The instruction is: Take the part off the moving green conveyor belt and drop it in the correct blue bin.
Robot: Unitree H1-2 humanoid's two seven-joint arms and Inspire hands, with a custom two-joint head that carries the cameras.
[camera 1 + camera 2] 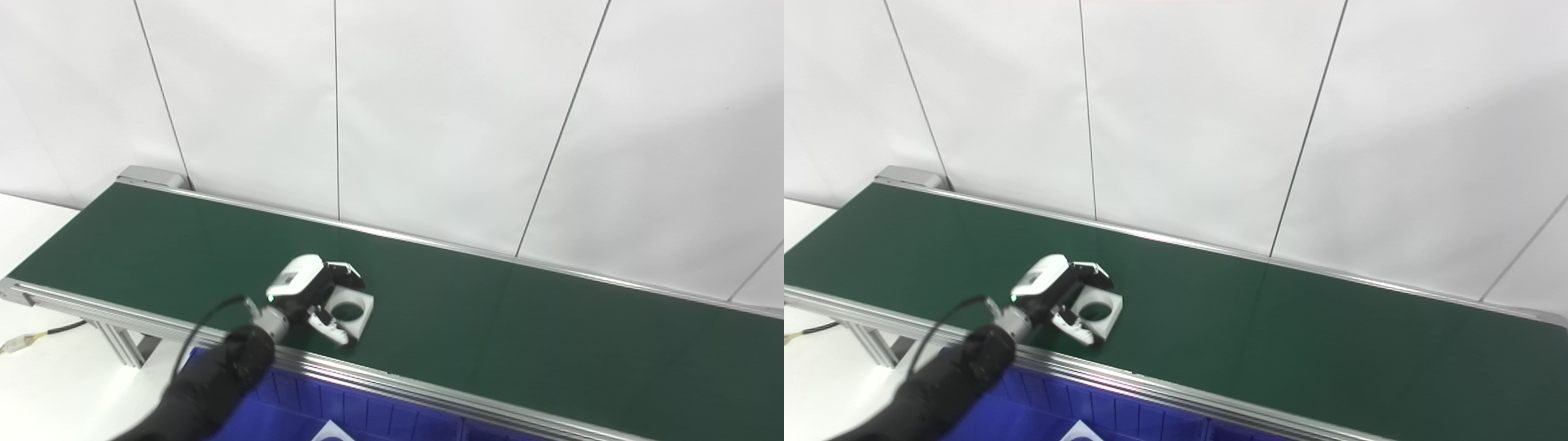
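Observation:
A white square part (pixel 354 312) with a round hole lies on the green conveyor belt (pixel 490 318) near its front rail. My left hand (pixel 306 288) reaches over the rail and wraps around the part, fingers at its far side and thumb at its near edge. The part still rests on the belt. The same hand (pixel 1053 288) and part (pixel 1101 313) show in the right eye view. My right hand is not in view.
A blue bin (pixel 343 413) sits below the belt's front rail (pixel 429 395), with something white partly showing inside it. A white panelled wall (pixel 429 122) stands behind the belt. The belt's left end (pixel 147 177) is at upper left.

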